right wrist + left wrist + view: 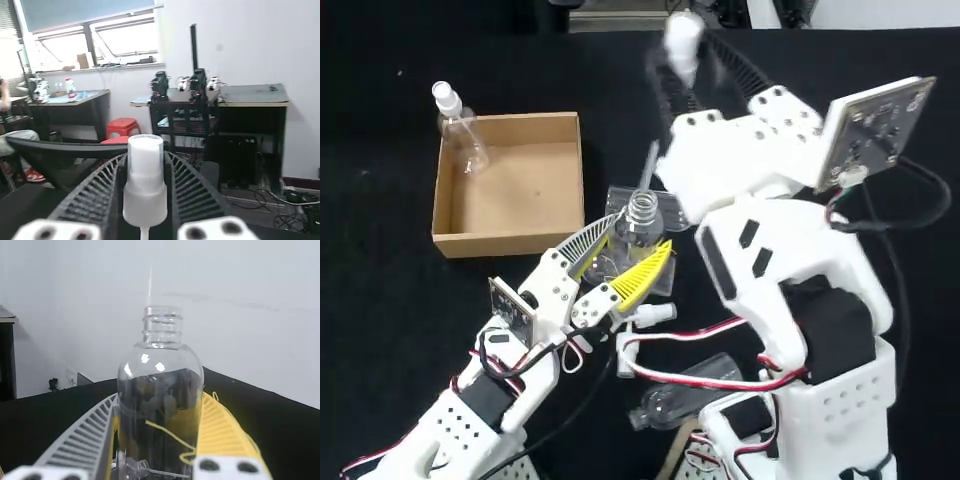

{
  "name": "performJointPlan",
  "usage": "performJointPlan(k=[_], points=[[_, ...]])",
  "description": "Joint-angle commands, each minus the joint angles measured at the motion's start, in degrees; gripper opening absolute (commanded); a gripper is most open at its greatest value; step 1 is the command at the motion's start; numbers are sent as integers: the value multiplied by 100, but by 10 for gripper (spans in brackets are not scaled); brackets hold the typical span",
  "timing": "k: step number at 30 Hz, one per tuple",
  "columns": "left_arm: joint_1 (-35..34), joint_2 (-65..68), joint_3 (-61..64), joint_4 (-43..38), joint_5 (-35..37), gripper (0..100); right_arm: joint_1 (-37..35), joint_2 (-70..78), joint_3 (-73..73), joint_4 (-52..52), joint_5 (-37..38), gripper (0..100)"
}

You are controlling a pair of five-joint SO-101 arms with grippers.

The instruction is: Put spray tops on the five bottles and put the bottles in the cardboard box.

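L hand (159, 450) clamped on clear uncapped bottle (160, 390), upright btwn grey & yellow fingers (222, 432).

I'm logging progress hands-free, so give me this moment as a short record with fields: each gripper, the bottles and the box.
left gripper: shut on the open bottle, held upright beside the box
right gripper: shut on a spray top, raised, its tube pointing down at the open bottle's mouth
capped bottle: leaning at the far corner of the cardboard box
lying bottle: on its side on the table, by the arms' bases
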Motion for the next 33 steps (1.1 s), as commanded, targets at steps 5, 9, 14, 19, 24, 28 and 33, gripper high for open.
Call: performJointPlan(k=[5,9,14,19,24,28,33], points=[[-40,-26,136,-141,62,30,-97,-215,-31,-79,-26,11],[-40,-26,136,-141,62,30,-97,-505,-13,-26,-9,11],[-40,-26,136,-141,62,30,44,-532,127,-193,0,12],[-40,-26,136,-141,62,30,237,-532,303,-431,0,12],[-40,-26,136,-141,62,30,237,-532,576,-765,0,12],[-40,-26,136,-141,62,30,237,-532,629,-765,0,12],[-40,-26,136,-141,62,30,237,-532,611,-589,0,12]])
